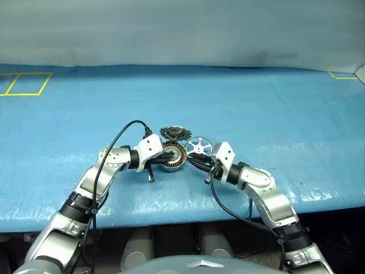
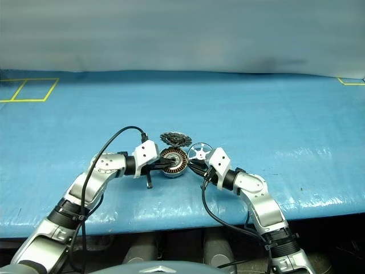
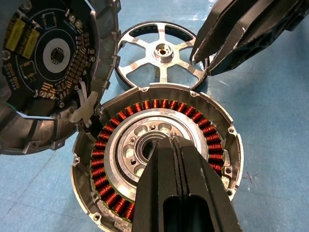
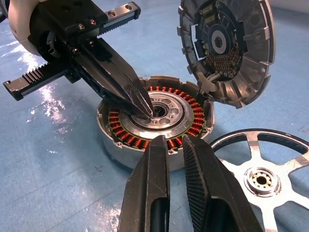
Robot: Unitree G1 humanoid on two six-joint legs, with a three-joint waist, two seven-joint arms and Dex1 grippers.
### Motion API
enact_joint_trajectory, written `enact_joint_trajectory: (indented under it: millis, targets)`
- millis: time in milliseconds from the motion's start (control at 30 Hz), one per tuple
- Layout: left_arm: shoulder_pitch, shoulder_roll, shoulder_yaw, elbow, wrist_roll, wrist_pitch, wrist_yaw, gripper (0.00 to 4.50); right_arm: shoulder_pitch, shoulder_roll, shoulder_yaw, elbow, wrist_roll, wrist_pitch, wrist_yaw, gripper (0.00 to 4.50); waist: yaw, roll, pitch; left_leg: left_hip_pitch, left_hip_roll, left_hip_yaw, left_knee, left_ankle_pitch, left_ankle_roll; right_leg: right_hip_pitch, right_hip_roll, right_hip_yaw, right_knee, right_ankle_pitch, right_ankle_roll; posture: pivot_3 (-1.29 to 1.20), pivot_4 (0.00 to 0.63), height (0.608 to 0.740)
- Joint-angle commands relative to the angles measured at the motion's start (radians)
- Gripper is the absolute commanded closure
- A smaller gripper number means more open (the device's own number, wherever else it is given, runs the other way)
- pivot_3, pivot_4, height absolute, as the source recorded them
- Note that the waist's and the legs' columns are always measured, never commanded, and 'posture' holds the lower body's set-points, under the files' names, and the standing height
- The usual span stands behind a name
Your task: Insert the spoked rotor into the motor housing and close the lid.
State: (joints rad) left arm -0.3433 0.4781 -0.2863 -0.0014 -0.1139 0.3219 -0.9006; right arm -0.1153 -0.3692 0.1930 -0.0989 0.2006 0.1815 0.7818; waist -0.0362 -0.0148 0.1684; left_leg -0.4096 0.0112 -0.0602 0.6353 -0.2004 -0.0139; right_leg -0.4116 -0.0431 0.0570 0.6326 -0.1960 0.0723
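Observation:
The motor housing (image 1: 175, 158) lies on the blue table, its copper windings (image 3: 116, 121) ringing a silver hub. My left gripper (image 3: 174, 142) is shut, and its tips press into that hub. The lid (image 3: 48, 63) stands open at the housing's far edge, hinged to it, with its circuit-board face showing. The spoked rotor (image 4: 263, 179) lies flat on the table just right of the housing. My right gripper (image 4: 175, 140) hangs between housing and rotor, next to the rotor's dark rim. Its fingers (image 3: 207, 43) stand a narrow gap apart with nothing between them.
The blue cover (image 1: 256, 114) spreads wide on all sides. Yellow tape marks lie at the far left (image 1: 25, 84) and far right (image 1: 342, 75). The table's front edge (image 1: 171, 220) runs close below both arms. A black cable (image 1: 122, 134) loops over my left wrist.

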Motion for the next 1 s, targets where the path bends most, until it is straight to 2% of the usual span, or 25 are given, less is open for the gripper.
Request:
enact_joint_trajectory:
  millis: [33, 133, 367, 533, 600, 833, 933, 1000]
  targets:
    - [0.006, -0.062, 0.121, -0.041, -0.135, 0.000, 0.021, 4.50, -0.004, 0.000, 0.002, -0.021, -0.002, -0.021, -0.001, 3.92, 0.001, 0.000, 0.000, -0.001, 0.000, 0.000, 0.000, 0.000, 0.000, -0.001, 0.000, 0.000, 0.000, 0.000, 0.000, 0.00, 0.150, 0.740]
    - [0.004, -0.093, 0.181, -0.062, -0.202, 0.017, 0.034, 4.50, -0.008, 0.001, 0.002, -0.018, -0.001, -0.019, 0.000, 3.92, 0.001, 0.000, 0.000, -0.001, 0.000, -0.001, 0.001, 0.000, 0.000, -0.001, 0.000, 0.000, 0.000, 0.000, 0.000, 0.00, 0.150, 0.740]
    - [0.065, -0.032, 0.179, -0.077, -0.180, 0.012, 0.018, 4.50, -0.017, 0.008, -0.013, -0.019, 0.018, 0.016, -0.012, 3.92, -0.002, 0.000, 0.000, -0.001, 0.000, 0.000, 0.000, 0.000, 0.000, -0.001, 0.000, 0.000, 0.000, 0.000, 0.000, 0.00, 0.150, 0.740]
    - [0.153, -0.008, 0.179, -0.127, -0.202, 0.003, 0.005, 4.50, -0.042, 0.048, -0.106, -0.024, 0.058, 0.114, -0.132, 3.92, 0.000, 0.000, 0.000, -0.001, 0.000, 0.000, 0.000, 0.000, 0.000, -0.001, 0.000, 0.000, 0.000, 0.000, 0.000, 0.00, 0.150, 0.740]
    - [0.188, -0.007, 0.191, -0.148, -0.221, -0.001, 0.001, 4.50, -0.050, 0.035, -0.114, -0.029, 0.035, 0.124, -0.155, 3.92, 0.002, 0.000, 0.000, -0.001, 0.000, 0.000, 0.001, 0.000, 0.000, -0.001, 0.000, 0.000, 0.000, 0.000, 0.000, 0.00, 0.150, 0.740]
    - [0.278, -0.003, 0.227, -0.180, -0.262, -0.045, -0.017, 4.50, -0.050, -0.038, -0.083, -0.059, 0.042, 0.148, -0.089, 3.92, 0.000, 0.000, 0.000, -0.001, 0.000, 0.000, 0.000, 0.000, 0.000, -0.002, 0.000, 0.000, 0.000, 0.000, 0.000, 0.00, 0.150, 0.740]
    - [0.303, -0.011, 0.232, -0.183, -0.270, -0.066, -0.016, 4.50, -0.053, -0.067, -0.068, -0.083, 0.020, 0.157, -0.086, 3.34, 0.000, 0.000, 0.000, -0.001, 0.000, 0.001, 0.000, 0.000, 0.000, -0.002, 0.000, 0.000, 0.000, 0.000, 0.000, 0.00, 0.150, 0.740]
    - [0.318, -0.017, 0.234, -0.187, -0.283, -0.075, -0.020, 4.50, -0.065, -0.084, -0.055, -0.097, -0.017, 0.157, -0.105, 2.70, 0.000, 0.000, 0.000, -0.001, 0.000, 0.001, 0.000, 0.000, 0.000, -0.002, 0.000, 0.000, 0.000, 0.000, 0.000, 0.00, 0.150, 0.740]
